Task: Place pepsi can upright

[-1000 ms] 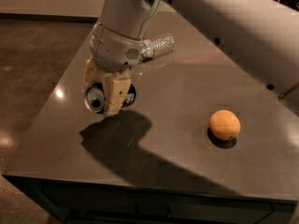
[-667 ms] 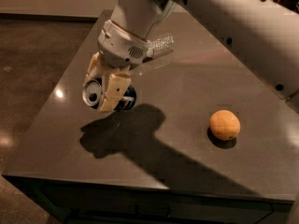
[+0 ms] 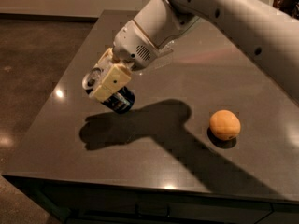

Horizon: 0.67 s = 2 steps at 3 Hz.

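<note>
My gripper [image 3: 106,82] is shut on the pepsi can [image 3: 119,101], a dark-blue can with a silver end. It holds the can tilted above the left part of the dark table [image 3: 154,167]. The silver top faces up and left, the blue lower end points down and right. The can's shadow lies on the table below it, so the can is off the surface. A cream finger [image 3: 111,80] covers the middle of the can.
An orange [image 3: 224,124] sits on the table at the right. The white arm [image 3: 224,17] reaches in from the upper right. The table's left and front edges are near the can; dark floor lies beyond at the left.
The arm has swung so its wrist tilts more, and the can is lifted higher and tilted more toward upright. The water bottle behind the wrist is now hidden.
</note>
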Motion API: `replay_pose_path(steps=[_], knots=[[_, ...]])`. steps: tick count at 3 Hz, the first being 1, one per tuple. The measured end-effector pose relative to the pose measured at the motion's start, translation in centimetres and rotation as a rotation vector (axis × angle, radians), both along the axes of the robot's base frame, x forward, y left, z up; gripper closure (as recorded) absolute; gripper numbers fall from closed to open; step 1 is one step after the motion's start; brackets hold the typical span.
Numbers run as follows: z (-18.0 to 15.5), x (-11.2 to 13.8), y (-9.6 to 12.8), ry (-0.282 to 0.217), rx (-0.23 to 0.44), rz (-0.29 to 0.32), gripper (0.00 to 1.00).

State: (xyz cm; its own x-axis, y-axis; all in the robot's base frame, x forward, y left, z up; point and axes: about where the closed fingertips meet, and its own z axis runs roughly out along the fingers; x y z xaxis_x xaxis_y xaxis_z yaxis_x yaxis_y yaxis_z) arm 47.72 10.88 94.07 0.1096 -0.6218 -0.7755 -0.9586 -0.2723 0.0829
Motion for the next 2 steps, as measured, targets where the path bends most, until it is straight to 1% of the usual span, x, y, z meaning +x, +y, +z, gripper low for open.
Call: replay_pose_path(steps=[1,2], knots=[[0.6,1.2,0.0,0.069,0.092,-0.124,1.00],[1.1,2.4,-0.3,0.133,0.197,-0.226,1.00]])
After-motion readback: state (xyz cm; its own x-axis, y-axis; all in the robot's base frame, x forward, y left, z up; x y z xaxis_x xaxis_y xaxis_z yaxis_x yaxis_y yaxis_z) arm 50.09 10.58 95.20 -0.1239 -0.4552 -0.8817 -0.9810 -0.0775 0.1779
